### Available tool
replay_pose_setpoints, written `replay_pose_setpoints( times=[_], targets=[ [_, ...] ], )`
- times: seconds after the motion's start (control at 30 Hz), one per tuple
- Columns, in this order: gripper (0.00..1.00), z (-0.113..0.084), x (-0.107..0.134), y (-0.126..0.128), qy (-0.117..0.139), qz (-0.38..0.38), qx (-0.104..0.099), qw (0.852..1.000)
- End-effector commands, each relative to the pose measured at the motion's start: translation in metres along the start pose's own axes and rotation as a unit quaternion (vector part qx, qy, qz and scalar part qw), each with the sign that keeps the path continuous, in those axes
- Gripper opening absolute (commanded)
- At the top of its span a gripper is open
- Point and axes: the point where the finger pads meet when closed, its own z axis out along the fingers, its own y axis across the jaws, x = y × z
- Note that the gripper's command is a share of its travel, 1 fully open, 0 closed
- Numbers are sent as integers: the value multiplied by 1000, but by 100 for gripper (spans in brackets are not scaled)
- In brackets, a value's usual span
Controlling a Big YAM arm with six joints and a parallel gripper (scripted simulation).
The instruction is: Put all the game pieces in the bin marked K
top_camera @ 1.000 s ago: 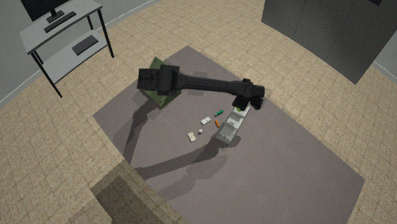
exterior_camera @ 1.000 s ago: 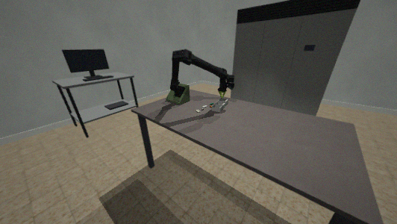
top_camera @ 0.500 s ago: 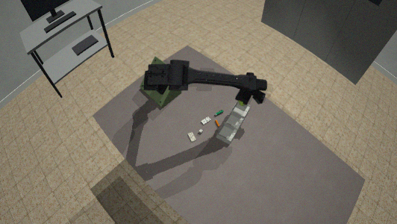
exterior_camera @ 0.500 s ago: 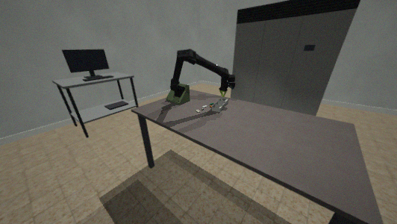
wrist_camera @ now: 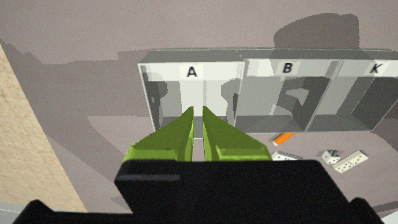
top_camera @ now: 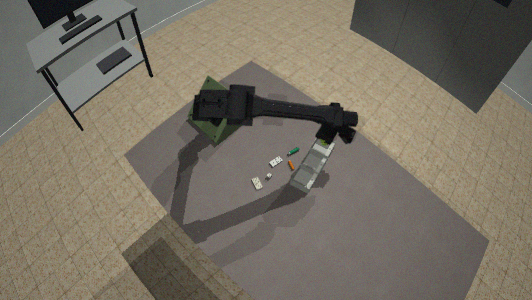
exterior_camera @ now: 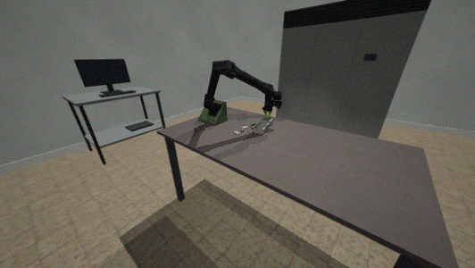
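Landmark: the bin row (top_camera: 311,169) (exterior_camera: 263,129) (wrist_camera: 240,95). Your gripper (top_camera: 325,142) (exterior_camera: 268,117) (wrist_camera: 198,112) is at its A end, fingertips nearly together, nothing between. Beside the row, on the table (top_camera: 380,215) (exterior_camera: 312,161) (wrist_camera: 80,30), you have two dominoes (top_camera: 257,183) (wrist_camera: 351,161) and a die (top_camera: 269,176) (wrist_camera: 330,156).

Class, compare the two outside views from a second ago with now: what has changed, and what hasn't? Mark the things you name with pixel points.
The black arm's elbow (top_camera: 241,105) (exterior_camera: 223,67) has swung forward, away from the green base (top_camera: 216,135) (exterior_camera: 213,119). Nothing was visibly picked up or dropped. The grey lettered bins (top_camera: 300,186) (exterior_camera: 261,130) (wrist_camera: 165,69) and white dotted dominoes (top_camera: 256,183) (exterior_camera: 237,132) (wrist_camera: 351,161) stayed put.
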Motion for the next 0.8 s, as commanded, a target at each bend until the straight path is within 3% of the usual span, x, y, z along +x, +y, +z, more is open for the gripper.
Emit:
replay_pose_setpoints(
  times=[0.0,0.13,0.17,0.4,0.53,0.77],
  targets=[
    [8,8,1,10,-7,-14,2,1000],
    [8,15,1,8,-4,-12,1,1000],
    [8,16,-9,6,-8,-4,-3,1000],
    [8,38,1,6,-2,-10,1,1000],
    [8,35,-2,16,-14,-17,1,1000],
    [8,29,-10,7,-16,-1,-3,1000]
  ],
)
